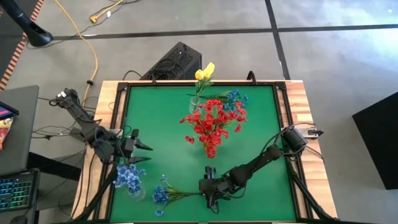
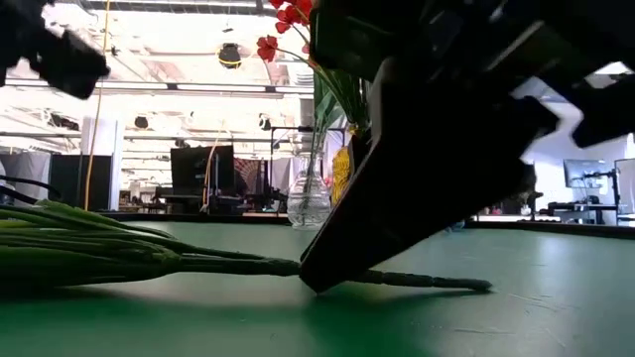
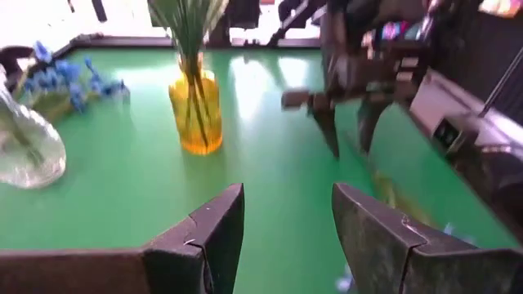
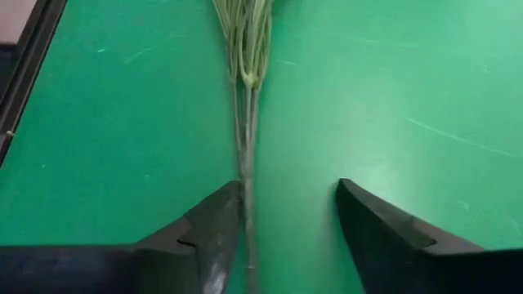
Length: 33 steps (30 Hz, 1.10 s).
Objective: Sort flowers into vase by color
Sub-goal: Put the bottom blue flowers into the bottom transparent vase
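Note:
A spray of blue flowers (image 1: 161, 194) lies flat on the green table near its front edge, and its thin green stem (image 4: 247, 147) points toward the right. My right gripper (image 4: 286, 188) stands open low over the stem's free end, one finger on each side. Red flowers (image 1: 211, 124) stand in a yellow vase (image 3: 196, 114) at mid table. More blue flowers fill a clear vase (image 1: 129, 180) at the front left. My left gripper (image 1: 144, 152) hovers open and empty at the left, above that vase. My right gripper straddles the stem's bare end (image 4: 245, 214), slanting down from the table's right side along the stem. The stem runs right beside one finger's (image 4: 214, 224) inner edge; whether they touch I cannot tell. The stem lies flat on the table (image 4: 392, 73).
At the far edge, a clear vase (image 1: 198, 99) holds yellow tulip heads (image 1: 204, 71), and some blue blooms (image 1: 234, 98) lie on the table beside it. Bare green surface lies to the right of the red bunch. A raised dark rim (image 1: 283, 124) frames the table.

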Each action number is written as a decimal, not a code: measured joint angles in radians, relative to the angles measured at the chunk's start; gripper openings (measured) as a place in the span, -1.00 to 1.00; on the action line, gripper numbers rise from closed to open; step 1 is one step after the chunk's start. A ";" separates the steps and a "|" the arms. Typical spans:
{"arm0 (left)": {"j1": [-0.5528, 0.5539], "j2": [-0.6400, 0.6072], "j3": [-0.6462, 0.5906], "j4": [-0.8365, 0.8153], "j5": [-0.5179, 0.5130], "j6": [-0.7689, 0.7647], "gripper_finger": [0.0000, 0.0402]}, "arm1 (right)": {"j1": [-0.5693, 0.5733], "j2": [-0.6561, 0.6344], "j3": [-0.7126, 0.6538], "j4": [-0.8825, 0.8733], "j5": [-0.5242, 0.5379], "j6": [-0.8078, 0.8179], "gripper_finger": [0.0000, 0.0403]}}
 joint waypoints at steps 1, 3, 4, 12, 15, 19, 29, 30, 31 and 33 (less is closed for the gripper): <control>0.000 0.000 0.017 -0.003 -0.005 0.003 -0.14 | 0.000 0.000 0.000 -0.002 -0.002 0.003 0.03; 0.000 0.000 0.046 -0.008 -0.021 0.005 -0.14 | 0.000 0.000 0.000 -0.004 -0.002 0.003 -0.14; 0.000 0.000 0.058 -0.010 -0.030 0.005 -0.14 | 0.000 0.000 0.000 -0.005 -0.002 0.004 -0.24; 0.001 0.000 0.181 -0.170 -0.244 -0.031 -0.14 | -0.001 -0.008 -0.001 -0.007 -0.074 0.023 -0.87; 0.002 0.000 0.231 -0.231 -0.310 -0.038 -0.14 | -0.001 -0.023 -0.002 -0.019 -0.091 0.025 -0.87; 0.008 0.000 0.294 -0.250 -0.320 -0.012 -0.14 | 0.002 -0.057 -0.006 -0.047 -0.093 0.025 -0.86; 0.045 0.000 0.417 -0.247 -0.305 0.067 -0.14 | 0.003 -0.206 -0.005 -0.114 0.221 0.023 -0.87; 0.047 0.000 0.417 -0.249 -0.305 0.067 -0.14 | 0.004 -0.225 -0.005 -0.108 0.276 0.023 -0.87; 0.049 0.000 0.417 -0.252 -0.304 0.066 -0.14 | 0.004 -0.242 -0.005 -0.097 0.330 0.023 -0.87; 0.049 0.000 0.417 -0.264 -0.298 0.049 -0.14 | 0.006 -0.269 -0.004 -0.075 0.431 0.016 -0.87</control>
